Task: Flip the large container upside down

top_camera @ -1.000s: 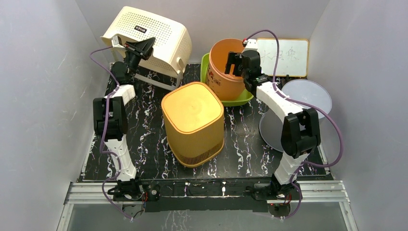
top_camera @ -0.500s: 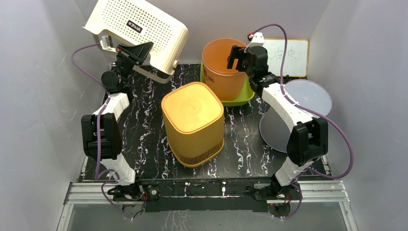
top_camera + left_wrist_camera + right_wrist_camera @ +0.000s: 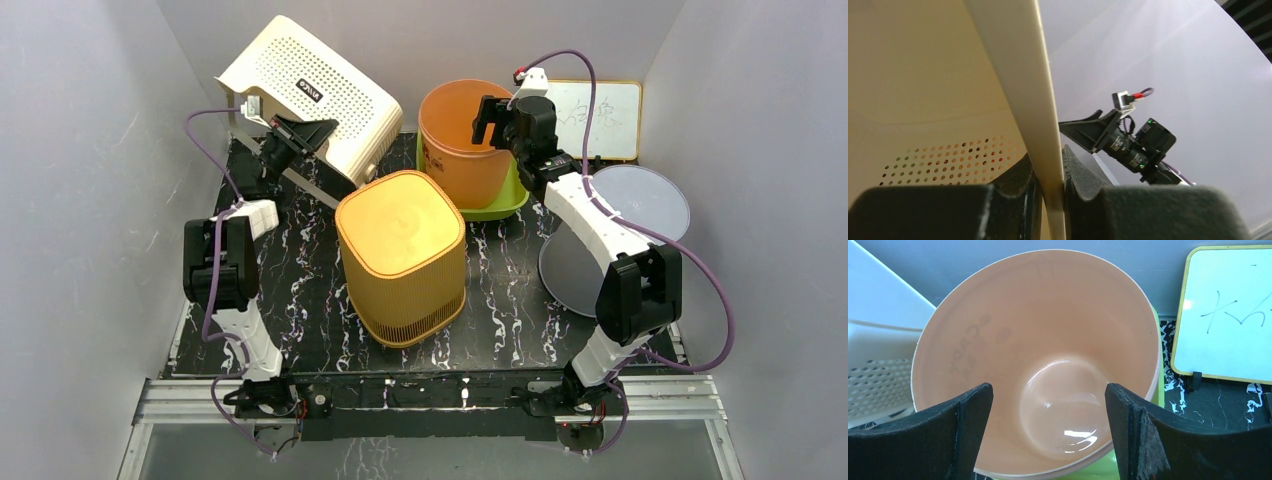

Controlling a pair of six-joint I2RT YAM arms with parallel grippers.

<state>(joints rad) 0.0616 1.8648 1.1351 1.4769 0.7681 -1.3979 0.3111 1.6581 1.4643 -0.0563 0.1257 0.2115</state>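
Note:
The large cream perforated container [image 3: 310, 95] is tilted at the back left, its logo side facing up and toward the camera, its near rim well above the table. My left gripper [image 3: 300, 138] is shut on that rim; in the left wrist view the cream rim [image 3: 1040, 120] is pinched between the black pads [image 3: 1083, 175]. My right gripper [image 3: 500, 120] is open and empty above the orange bucket [image 3: 465, 140]. The right wrist view shows the bucket's empty inside [image 3: 1048, 365] between the fingers [image 3: 1128, 420].
A yellow ribbed bin [image 3: 402, 255] stands upside down mid-table. The orange bucket sits in a green tray [image 3: 500, 205]. A whiteboard [image 3: 600, 118] leans at the back right. Two grey round discs [image 3: 640, 200] lie at the right. Grey walls close in all round.
The cream container, lifted high half a second ago, has come back down and swung right, its rim still well above the table. The right arm rose a little, then held still.

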